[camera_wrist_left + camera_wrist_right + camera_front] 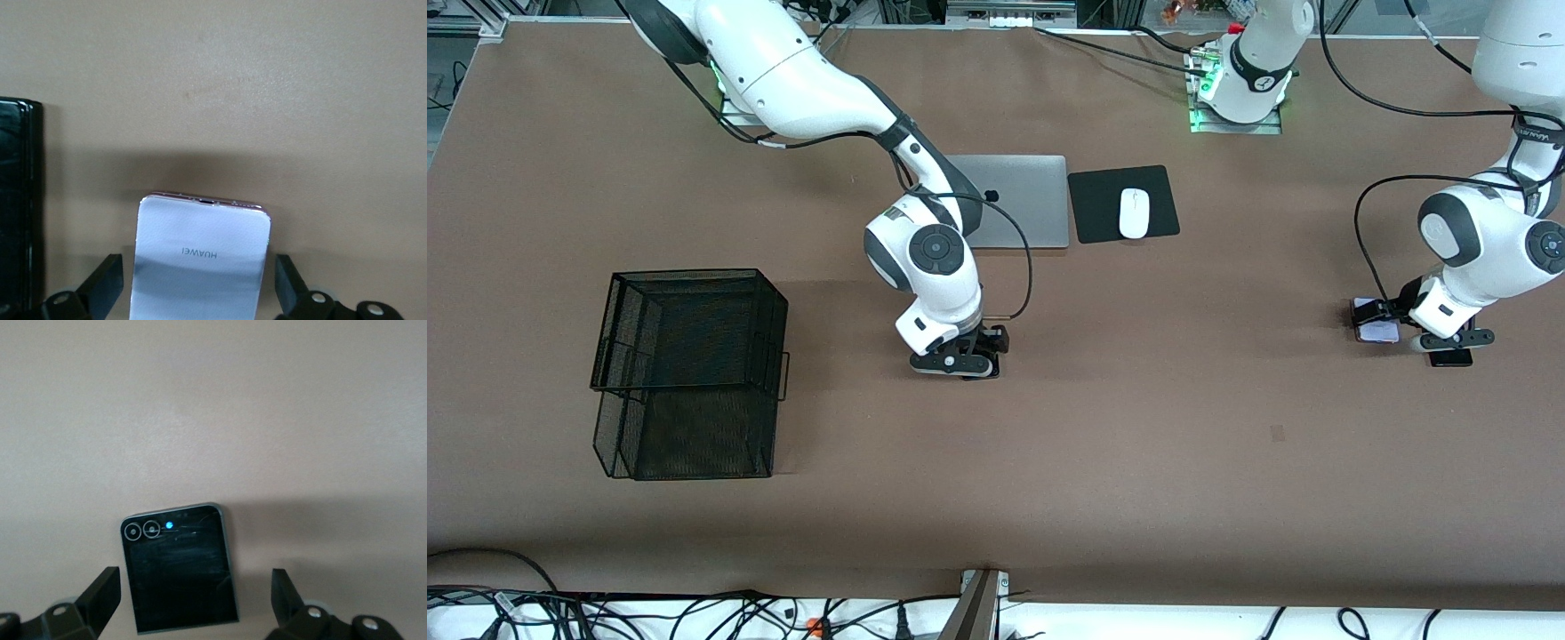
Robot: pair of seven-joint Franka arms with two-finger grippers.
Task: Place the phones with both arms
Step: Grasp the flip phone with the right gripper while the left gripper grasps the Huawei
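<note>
Phones aren't grabbed yet: right gripper point(971, 356) mid-frame straddles the black phone point(180, 570), left gripper point(1405, 324) at right edge straddles the white-lavender phone point(200, 263), both spread wide over the table point(1138, 427), so squeezing looks next.

The small black phone point(179, 568) lies flat on the brown table, face of dark glass up, with two round camera rings and a tiny blue dot near one short edge. It sits near the middle of the table.

The white-lavender phone point(199, 260) also lies flat. It is shiny, with a thin pink rim and one word printed on it (the letters show upside down). It rests toward the left arm's end of the table.

The long black phone point(17, 200) lies just beside the white-lavender one, not touching it, and a little nearer to the front camera.
</note>
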